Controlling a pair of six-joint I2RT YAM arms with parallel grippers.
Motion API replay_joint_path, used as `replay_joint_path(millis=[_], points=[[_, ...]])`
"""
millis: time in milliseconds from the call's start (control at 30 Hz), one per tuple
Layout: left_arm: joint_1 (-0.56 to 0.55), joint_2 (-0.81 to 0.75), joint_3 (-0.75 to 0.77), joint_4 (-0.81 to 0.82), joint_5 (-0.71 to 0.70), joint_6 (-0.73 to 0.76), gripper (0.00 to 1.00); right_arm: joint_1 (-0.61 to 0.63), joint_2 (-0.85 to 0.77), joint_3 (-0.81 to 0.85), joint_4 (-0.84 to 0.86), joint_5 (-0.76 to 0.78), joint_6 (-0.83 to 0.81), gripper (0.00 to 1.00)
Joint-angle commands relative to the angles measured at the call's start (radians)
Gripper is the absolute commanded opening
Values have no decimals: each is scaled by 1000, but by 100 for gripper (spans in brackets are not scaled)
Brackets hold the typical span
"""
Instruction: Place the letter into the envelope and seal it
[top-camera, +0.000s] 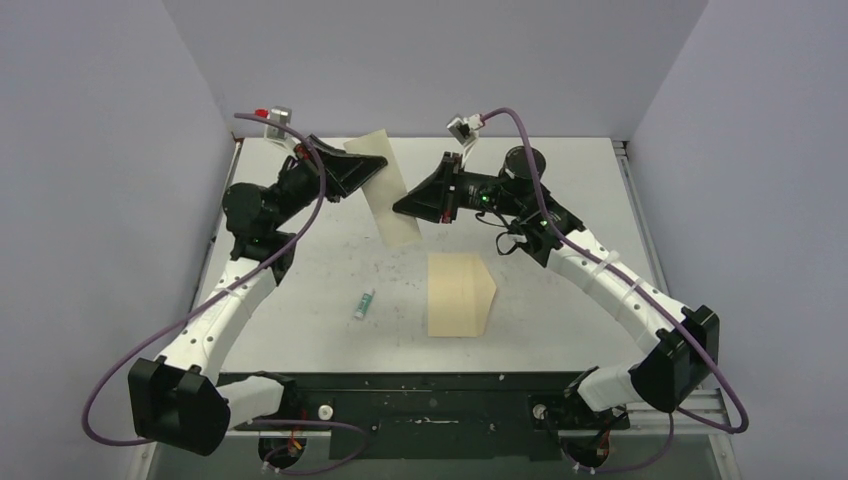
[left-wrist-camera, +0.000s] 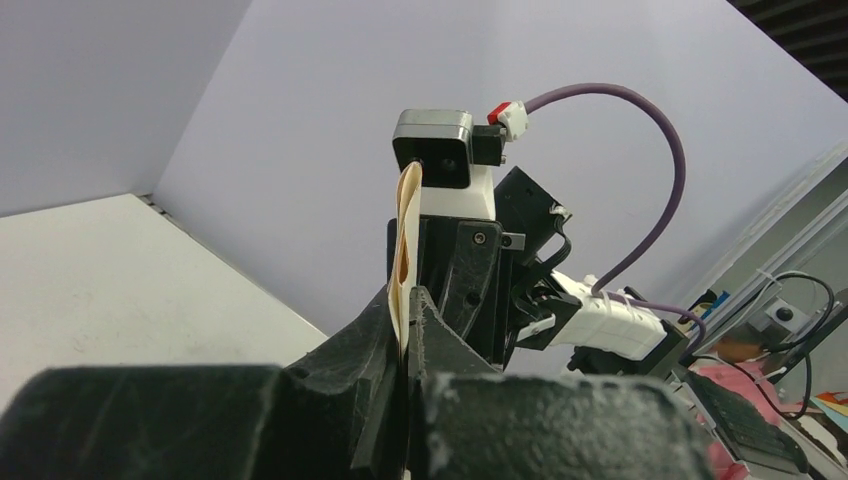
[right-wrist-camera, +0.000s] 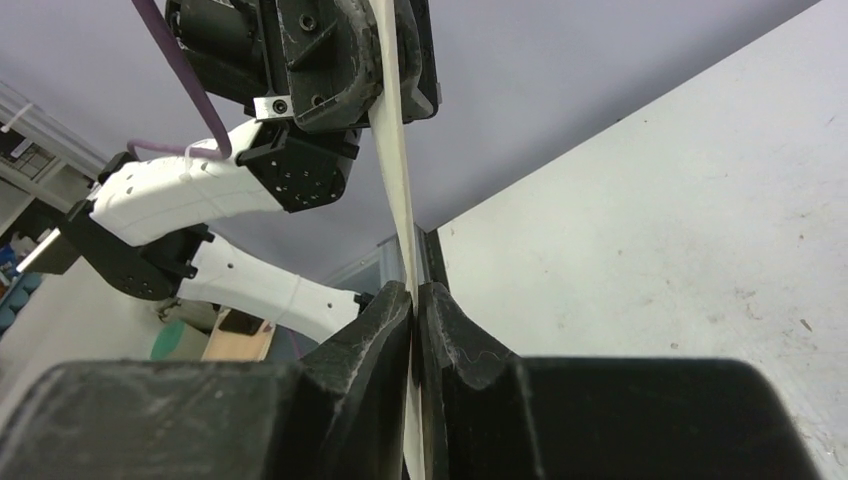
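Both grippers hold one folded sheet, the letter (top-camera: 392, 205), upright in the air above the far middle of the table. It is pale outside, and a brownish inner face shows between its two layers in the left wrist view (left-wrist-camera: 407, 225). No printed border shows. My left gripper (top-camera: 368, 166) is shut on its upper end (left-wrist-camera: 408, 312). My right gripper (top-camera: 402, 208) is shut on its lower end (right-wrist-camera: 413, 300), and the sheet (right-wrist-camera: 393, 160) runs edge-on up to the left gripper. The tan envelope (top-camera: 458, 295) lies flat on the table, its triangular flap pointing right.
A small green and white tube (top-camera: 363, 303) lies on the table left of the envelope. Grey walls close in the table (top-camera: 560, 190) on the left, back and right. A black rail runs along the near edge by the arm bases.
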Motion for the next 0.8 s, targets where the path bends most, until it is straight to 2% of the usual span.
replay_joint_path(millis=[0,33,67,133,267,400,500,533,567,700,767], points=[[4,21,71,54,-5,-22,0,-6,15,50,-48,-31,-89,22],[4,22,71,52,-9,-22,0,-5,18,50,-54,-34,-93,36],[5,21,71,52,-13,-22,0,-4,21,48,-56,-39,-96,45],[8,17,70,42,-23,-17,0,-2,23,37,-56,-48,-101,51],[17,6,61,31,-45,-19,0,-3,10,20,-59,-52,-102,32],[24,-7,47,30,-84,-37,0,-2,-4,26,-56,-69,-108,24],[27,-11,42,43,-104,-53,0,-2,2,37,-83,-72,-128,8],[26,-12,41,46,-104,-54,0,-1,3,41,-98,-58,-137,6],[27,-10,42,45,-104,-55,4,-1,4,47,-122,-37,-154,5],[26,-35,24,-34,-139,-7,56,4,14,101,-268,107,-257,5],[27,-64,18,-155,-197,56,68,22,25,148,-365,198,-336,5]])
